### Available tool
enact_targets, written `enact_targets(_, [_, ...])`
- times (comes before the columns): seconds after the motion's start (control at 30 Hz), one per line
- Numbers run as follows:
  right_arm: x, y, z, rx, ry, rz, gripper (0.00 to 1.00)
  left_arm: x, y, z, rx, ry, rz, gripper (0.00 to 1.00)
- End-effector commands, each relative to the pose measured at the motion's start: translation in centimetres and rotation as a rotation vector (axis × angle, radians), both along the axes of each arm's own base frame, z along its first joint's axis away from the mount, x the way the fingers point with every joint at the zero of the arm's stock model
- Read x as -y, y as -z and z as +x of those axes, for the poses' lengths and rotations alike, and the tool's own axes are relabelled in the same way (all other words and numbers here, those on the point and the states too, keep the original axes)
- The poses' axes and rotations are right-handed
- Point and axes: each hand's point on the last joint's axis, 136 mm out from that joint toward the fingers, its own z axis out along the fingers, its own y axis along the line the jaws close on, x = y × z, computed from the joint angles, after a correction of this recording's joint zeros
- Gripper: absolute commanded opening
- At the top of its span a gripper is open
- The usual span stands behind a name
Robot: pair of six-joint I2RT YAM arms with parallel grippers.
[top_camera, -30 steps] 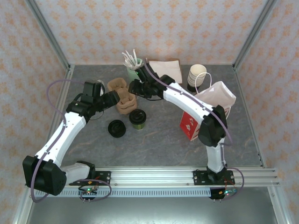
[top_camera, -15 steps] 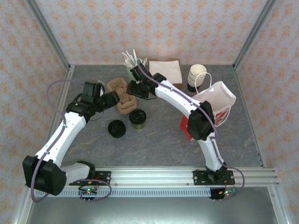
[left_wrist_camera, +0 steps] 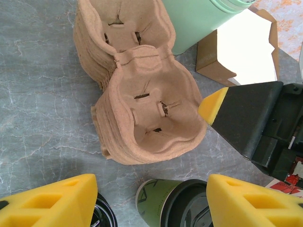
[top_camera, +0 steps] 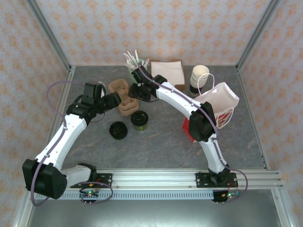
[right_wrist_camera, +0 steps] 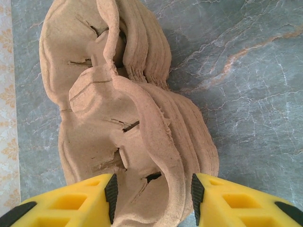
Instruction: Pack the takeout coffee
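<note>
Looks like the step of freeing one carrier from the stack of brown moulded-pulp two-cup carriers (top_camera: 124, 99), to judge from the task. Find the right gripper (right_wrist_camera: 152, 182) at the stack's right flank, jaws parted and clamped on nothing, lined up astride the rim wall of one well; contact with the pulp impossible to tell. Find the left gripper (left_wrist_camera: 151, 189) at the stack's left side, jaws likewise wide apart and empty. Note the small dark olive-green paper coffee cup (top_camera: 139, 120) standing upright just beside the stack's near end, not touching it, and the flat round black lid (top_camera: 118, 130) a little further out from that same end.

Slide one finger inside the well and the other outside, taking the topmost layer only. Expect clinging between nested layers, so pin the lower ones with the left gripper before lifting. Pinch gently to avoid crushing or tearing the thin rim. Lift slowly and straight up from the stack, keeping clear of the cup at its near end.
</note>
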Motion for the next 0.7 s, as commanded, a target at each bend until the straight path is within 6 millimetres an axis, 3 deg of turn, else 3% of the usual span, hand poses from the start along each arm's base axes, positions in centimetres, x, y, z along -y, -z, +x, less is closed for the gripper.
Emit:
enact_targets(0.0, [-0.02, 0.19, 0.23, -0.003, -0.006, -0.001, 0.46, -0.54, -0.10, -0.59, 0.001, -0.002, 0.018, 0.64])
enact_targets(0.67, [-0.77, 0.69, 0.25, -0.023, -0.010, 0.029, 0.44, -0.49, -0.10, -0.71, -0.003, 0.007, 0.019, 0.64])
